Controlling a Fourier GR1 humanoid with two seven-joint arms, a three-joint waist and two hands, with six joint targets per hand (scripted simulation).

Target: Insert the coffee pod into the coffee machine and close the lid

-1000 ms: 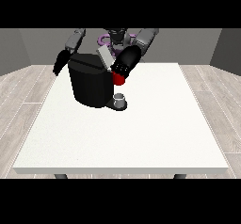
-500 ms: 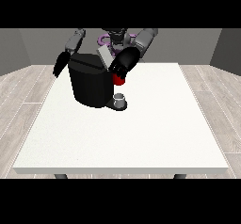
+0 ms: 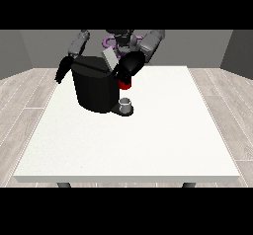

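Fingers' state on hand at view's right (image 3: 129, 67) unclear, beside coffee machine (image 3: 96, 88); probably light, rigid, rim-gripped.

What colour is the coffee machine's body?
Black, seen in the front view: the coffee machine stands on the white table.

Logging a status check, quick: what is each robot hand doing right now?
Robot hand at the view's right: at the coffee machine, fingers cannot be told.
Robot hand at the view's left: cannot be told.

floor: pale wood planks (image 3: 29, 100) | walls: grey (image 3: 20, 51) | furniture: white table (image 3: 148, 145)
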